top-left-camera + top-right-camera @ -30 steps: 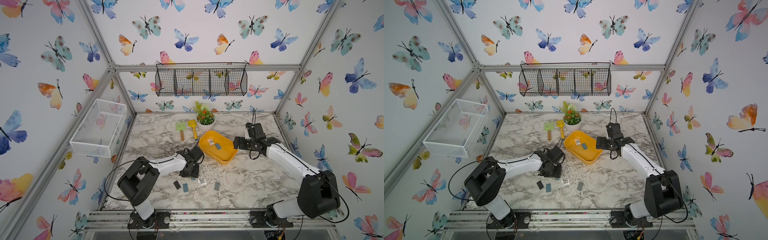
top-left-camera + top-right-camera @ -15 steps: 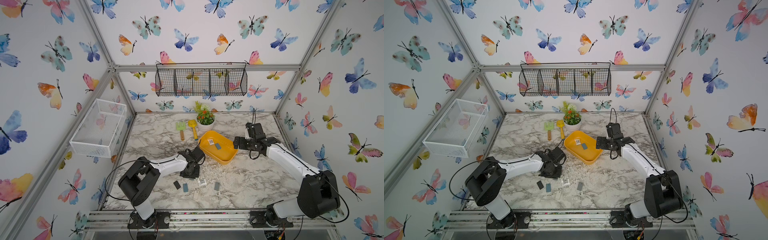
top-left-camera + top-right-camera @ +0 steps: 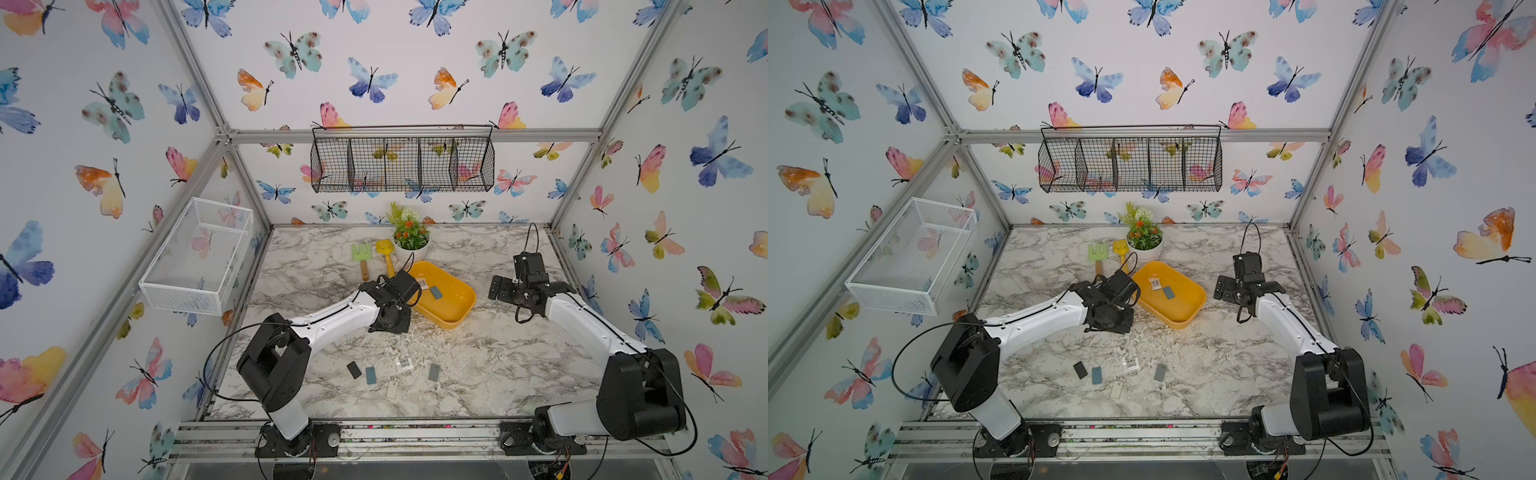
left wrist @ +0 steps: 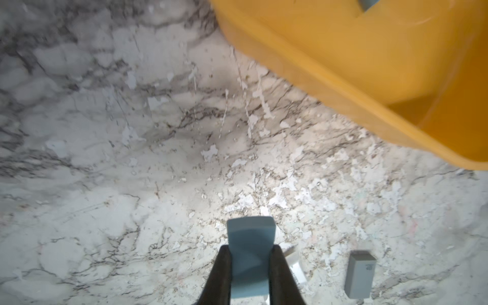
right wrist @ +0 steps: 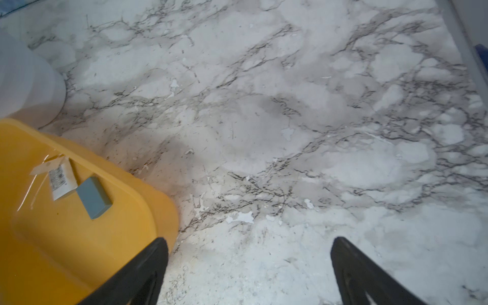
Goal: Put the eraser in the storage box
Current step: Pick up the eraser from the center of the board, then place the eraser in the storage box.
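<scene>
My left gripper [image 4: 249, 248] is shut on a blue-grey eraser [image 4: 249, 232], whose end sticks out past the fingertips, low over the marble. The yellow storage box [image 4: 343, 66] lies just beyond it. In both top views the left gripper [image 3: 388, 318] [image 3: 1108, 320] points down beside the box's [image 3: 453, 318] [image 3: 1183, 322] near-left side, and its fingers are hidden under the wrist. Inside the box lie a blue eraser [image 3: 435, 292] [image 5: 93, 198] and a white label [image 5: 60, 179]. My right gripper [image 5: 249, 240] [image 3: 498, 286] hangs open to the right of the box [image 5: 79, 237], holding nothing.
Several loose erasers lie on the front marble: dark [image 3: 353, 369], blue [image 3: 370, 375], white [image 3: 391, 390], grey [image 3: 434, 372] [image 4: 360, 274]. A flower pot [image 3: 410, 249], green rake [image 3: 362, 254] and yellow shovel [image 3: 385, 251] stand behind the box. White mesh basket [image 3: 199, 257] on left wall, black wire basket [image 3: 403, 164] on back wall.
My left gripper's jaws have closed on the blue-grey eraser and the wrist has shifted slightly toward the yellow box. The right arm has moved away from the box.
</scene>
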You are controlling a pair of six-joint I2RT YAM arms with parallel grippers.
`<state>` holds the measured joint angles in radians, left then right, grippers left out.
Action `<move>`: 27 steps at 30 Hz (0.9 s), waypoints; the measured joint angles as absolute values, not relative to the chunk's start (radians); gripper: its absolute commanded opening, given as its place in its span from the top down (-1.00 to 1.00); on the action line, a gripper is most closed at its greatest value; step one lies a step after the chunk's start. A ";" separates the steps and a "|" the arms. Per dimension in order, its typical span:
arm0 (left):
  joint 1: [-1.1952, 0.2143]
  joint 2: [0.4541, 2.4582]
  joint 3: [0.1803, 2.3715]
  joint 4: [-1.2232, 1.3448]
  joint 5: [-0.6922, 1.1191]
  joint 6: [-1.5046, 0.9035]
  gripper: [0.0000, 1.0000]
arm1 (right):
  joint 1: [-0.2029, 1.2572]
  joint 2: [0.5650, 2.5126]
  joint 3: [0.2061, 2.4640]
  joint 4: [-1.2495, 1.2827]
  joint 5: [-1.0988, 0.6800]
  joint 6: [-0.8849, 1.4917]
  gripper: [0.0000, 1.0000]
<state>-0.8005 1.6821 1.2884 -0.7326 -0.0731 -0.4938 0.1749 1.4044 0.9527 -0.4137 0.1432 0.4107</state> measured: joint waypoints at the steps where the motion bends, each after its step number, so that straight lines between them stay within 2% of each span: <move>1: -0.801 1.686 1.334 -0.747 -0.076 -0.472 0.73 | 0.161 1.400 0.949 -0.410 0.144 0.411 -0.98; 7: -0.800 1.826 1.716 -0.822 -0.081 -0.343 0.72 | 0.130 1.397 0.935 -0.394 0.146 0.411 -0.98; 14: -0.787 2.161 2.116 -0.918 -0.036 -0.233 0.70 | 0.117 1.397 0.931 -0.382 0.147 0.411 -0.99; 20: -0.780 2.322 2.254 -0.943 0.030 -0.197 0.65 | 0.110 1.401 0.930 -0.379 0.146 0.411 -0.98; 27: -0.775 2.350 2.258 -0.915 0.109 -0.186 0.64 | 0.110 1.419 0.922 -0.365 0.141 0.411 -0.98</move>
